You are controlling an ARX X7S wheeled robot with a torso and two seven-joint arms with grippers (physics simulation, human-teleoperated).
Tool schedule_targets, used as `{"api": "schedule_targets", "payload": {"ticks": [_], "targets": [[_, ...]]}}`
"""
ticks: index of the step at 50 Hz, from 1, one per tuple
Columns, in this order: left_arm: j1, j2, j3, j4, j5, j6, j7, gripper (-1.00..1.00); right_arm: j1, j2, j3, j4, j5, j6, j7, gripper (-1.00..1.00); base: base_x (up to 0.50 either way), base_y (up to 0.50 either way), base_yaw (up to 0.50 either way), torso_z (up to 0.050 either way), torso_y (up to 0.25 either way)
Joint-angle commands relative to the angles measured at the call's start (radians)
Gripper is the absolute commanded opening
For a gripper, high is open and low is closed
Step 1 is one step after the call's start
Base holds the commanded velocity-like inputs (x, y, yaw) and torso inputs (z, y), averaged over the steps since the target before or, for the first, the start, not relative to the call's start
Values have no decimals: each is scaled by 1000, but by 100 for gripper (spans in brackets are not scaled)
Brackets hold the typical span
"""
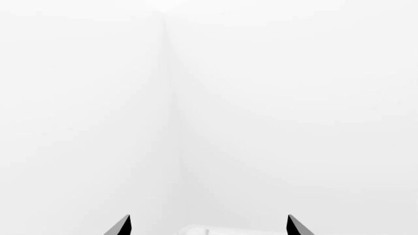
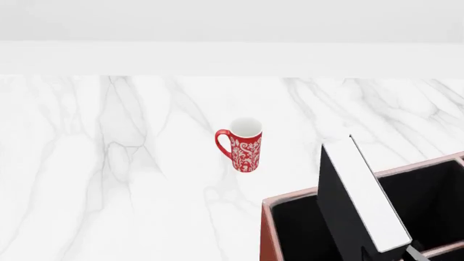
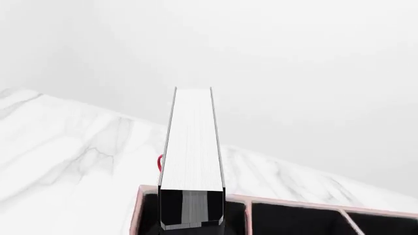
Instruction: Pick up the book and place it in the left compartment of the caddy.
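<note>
My right gripper (image 2: pixel 395 254) is barely in sight at the lower edge of the head view, just dark tips at the near end of the book (image 2: pixel 355 198); the book hangs from there, so I read the fingers as clamped on its near end, though their width I cannot make out. The book runs away from the gripper, long axis tilted up and outward, white page edges facing up, black cover to the left. In the right wrist view the page edges (image 3: pixel 191 142) stretch straight out from the camera as a narrow strip. Its lower part sits inside the caddy (image 2: pixel 265 228), over the black-lined left compartment (image 2: pixel 294 234), away from the sloped outer wall; whether it touches the lining I cannot tell. Beyond the far end of the book, on the marble counter (image 2: pixel 108 163), stands a red patterned mug (image 2: pixel 244 144), upright, well apart from the caddy's pink rim. My left gripper (image 1: pixel 207 226) shows two black fingertips spread wide, nothing between them, facing a blank white wall.
</note>
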Motion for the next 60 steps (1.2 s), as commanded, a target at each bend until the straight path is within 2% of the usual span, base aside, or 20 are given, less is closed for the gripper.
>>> {"api": "schedule_targets", "payload": {"ticks": [1, 14, 24, 43, 60], "targets": [[4, 14, -21, 4, 8, 10, 25, 100, 7, 7, 46, -2, -26, 43, -27, -100, 0, 0, 0, 0, 0], [-1, 9, -11, 3, 11, 1, 21, 100, 51, 7, -1, 36, -9, 62, -36, -100, 0, 0, 0, 0, 1], [-1, 9, -13, 3, 9, 1, 21, 100, 166, -40, -129, 106, -52, 85, -21, -100, 0, 0, 0, 1, 1], [1, 11, -14, 3, 11, 3, 22, 100, 281, -122, -278, 184, -98, 116, -67, -100, 0, 0, 0, 0, 1], [2, 12, -16, 4, 9, 5, 23, 100, 329, -172, -335, 249, -131, 114, -103, -100, 0, 0, 0, 1, 1]]}}
